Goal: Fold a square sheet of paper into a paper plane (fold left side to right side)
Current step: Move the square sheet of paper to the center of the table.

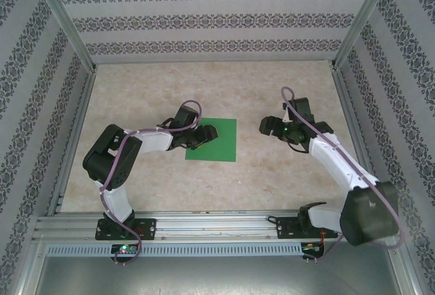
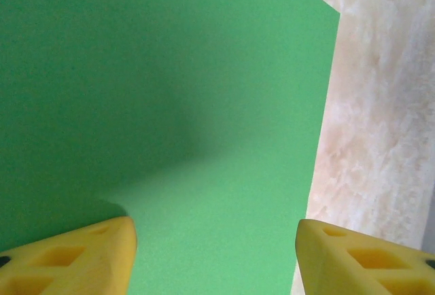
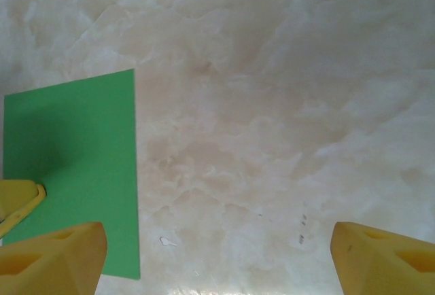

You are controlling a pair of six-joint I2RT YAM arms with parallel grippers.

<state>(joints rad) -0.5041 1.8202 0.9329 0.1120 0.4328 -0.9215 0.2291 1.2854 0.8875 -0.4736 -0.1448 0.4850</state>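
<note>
The open left gripper (image 1: 203,136) is hovering over the square sheet of paper (image 1: 219,140), the wide-open right gripper (image 1: 266,126) in motion to the right of it.

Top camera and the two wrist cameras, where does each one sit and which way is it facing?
Top external: above and behind the bases, looking down at the table; shows both arms and the green sheet.
Left wrist: on the left arm, looking down past open left fingers onto the sheet.
Right wrist: looking down past open right fingers at table, sheet at left.
Shared: both wrist views show the sheet's edge against the table.
</note>
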